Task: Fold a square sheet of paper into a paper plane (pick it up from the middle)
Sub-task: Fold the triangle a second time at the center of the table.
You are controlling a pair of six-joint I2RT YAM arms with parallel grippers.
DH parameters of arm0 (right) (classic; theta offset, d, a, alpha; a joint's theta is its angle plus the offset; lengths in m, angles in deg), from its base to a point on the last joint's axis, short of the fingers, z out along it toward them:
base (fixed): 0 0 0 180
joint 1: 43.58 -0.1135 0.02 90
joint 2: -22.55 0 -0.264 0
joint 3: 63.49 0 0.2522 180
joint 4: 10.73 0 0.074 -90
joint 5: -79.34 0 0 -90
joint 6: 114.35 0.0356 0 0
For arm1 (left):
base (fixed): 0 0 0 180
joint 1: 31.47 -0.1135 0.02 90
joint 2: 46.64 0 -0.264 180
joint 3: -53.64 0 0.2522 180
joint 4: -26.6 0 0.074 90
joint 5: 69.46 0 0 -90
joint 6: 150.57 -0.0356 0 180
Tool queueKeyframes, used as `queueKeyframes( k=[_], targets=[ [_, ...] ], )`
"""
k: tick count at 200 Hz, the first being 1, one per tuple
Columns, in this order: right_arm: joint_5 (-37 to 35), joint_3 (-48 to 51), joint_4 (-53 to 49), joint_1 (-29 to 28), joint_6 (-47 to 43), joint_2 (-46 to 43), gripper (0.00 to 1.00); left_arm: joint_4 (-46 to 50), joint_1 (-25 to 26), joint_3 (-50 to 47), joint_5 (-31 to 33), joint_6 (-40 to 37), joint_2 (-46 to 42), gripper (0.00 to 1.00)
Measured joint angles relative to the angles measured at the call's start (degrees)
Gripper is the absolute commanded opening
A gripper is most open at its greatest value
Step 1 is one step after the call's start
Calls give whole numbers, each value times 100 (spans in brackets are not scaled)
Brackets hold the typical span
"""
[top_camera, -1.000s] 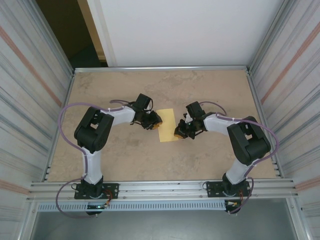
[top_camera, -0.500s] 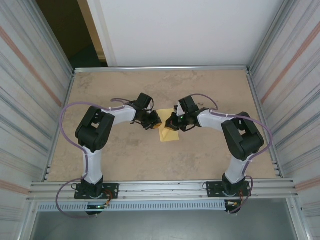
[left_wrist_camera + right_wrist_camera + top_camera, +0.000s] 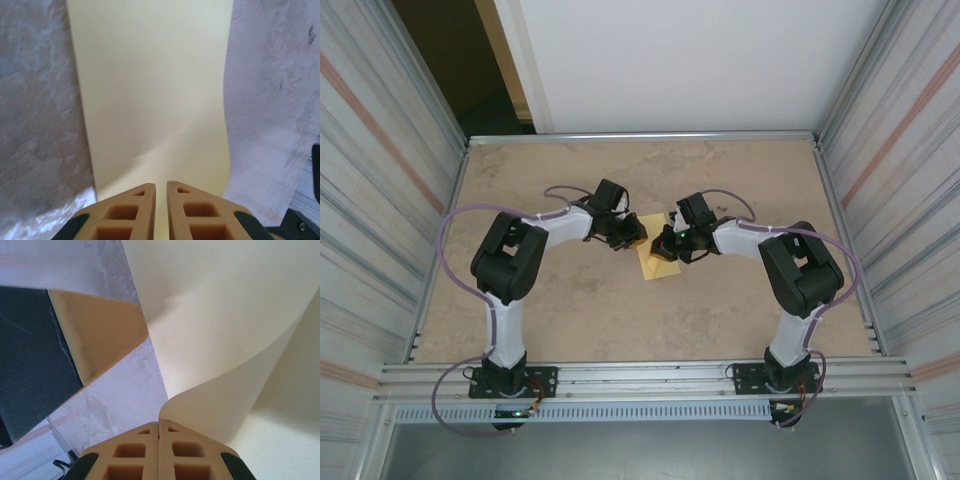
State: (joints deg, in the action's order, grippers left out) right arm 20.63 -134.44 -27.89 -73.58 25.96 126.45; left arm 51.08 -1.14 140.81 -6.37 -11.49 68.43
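The paper point(image 3: 150, 90) is thin, smooth and matt, the bench point(image 3: 570, 300) has a matt, mottled, stone-like surface, the left tool point(image 3: 160, 186) and right tool point(image 3: 159, 422) are matt tan plastic, and the side walls point(image 3: 380, 200) are pale with coloured stripes.

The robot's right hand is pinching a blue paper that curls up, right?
Not blue: the square sheet of paper is pale yellow. The right wrist view shows the right gripper pinching it, with the paper curling up.
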Motion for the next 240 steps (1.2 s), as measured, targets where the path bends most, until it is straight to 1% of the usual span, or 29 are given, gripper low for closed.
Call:
queueKeyframes(
  k=[58,146,173,211,240],
  targets=[
    [2,118,310,0,192,2,0,212,0,273,15,-160,424,11],
    [-157,160,686,0,525,208,0,361,-11,511,-2,-389,560,8],
    [-210,160,809,0,625,238,0,402,-11,542,-4,-428,564,8],
    [-302,179,855,0,671,273,0,498,-31,636,4,-588,560,12],
    [-304,249,916,0,750,286,0,564,-92,713,164,-699,501,13]
  ],
)
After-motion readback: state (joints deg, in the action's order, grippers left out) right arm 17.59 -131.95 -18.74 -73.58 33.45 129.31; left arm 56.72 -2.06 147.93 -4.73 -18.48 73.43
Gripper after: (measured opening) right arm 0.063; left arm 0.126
